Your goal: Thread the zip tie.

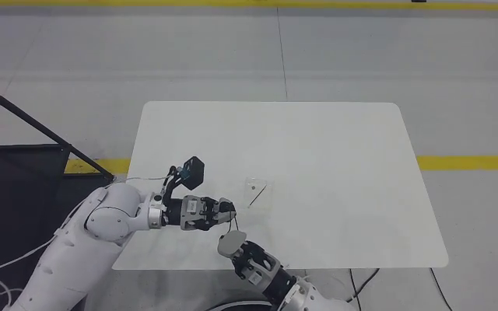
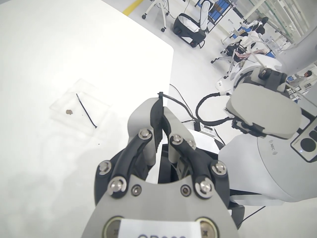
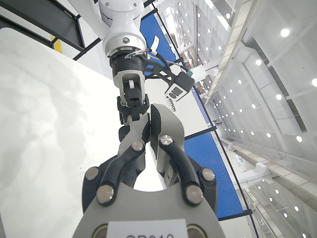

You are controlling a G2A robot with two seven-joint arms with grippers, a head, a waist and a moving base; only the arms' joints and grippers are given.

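A thin black zip tie (image 1: 234, 225) spans the short gap between my two grippers near the table's front edge. My left gripper (image 1: 227, 211) is shut on it. The tie's head (image 2: 161, 95) sticks out past the left gripper (image 2: 160, 105) tips. My right gripper (image 1: 236, 235) comes from the front, shut on the strap's other end. In the right wrist view the right gripper (image 3: 149, 118) has its pads pressed together and hides the strap, with the left gripper (image 3: 133, 115) just beyond.
A clear flat tray (image 1: 257, 185) lies on the white table (image 1: 311, 148) just right of the grippers. It holds another black zip tie (image 2: 85, 111) and a small brown bit (image 2: 69, 112). Black frames stand off the table's left side.
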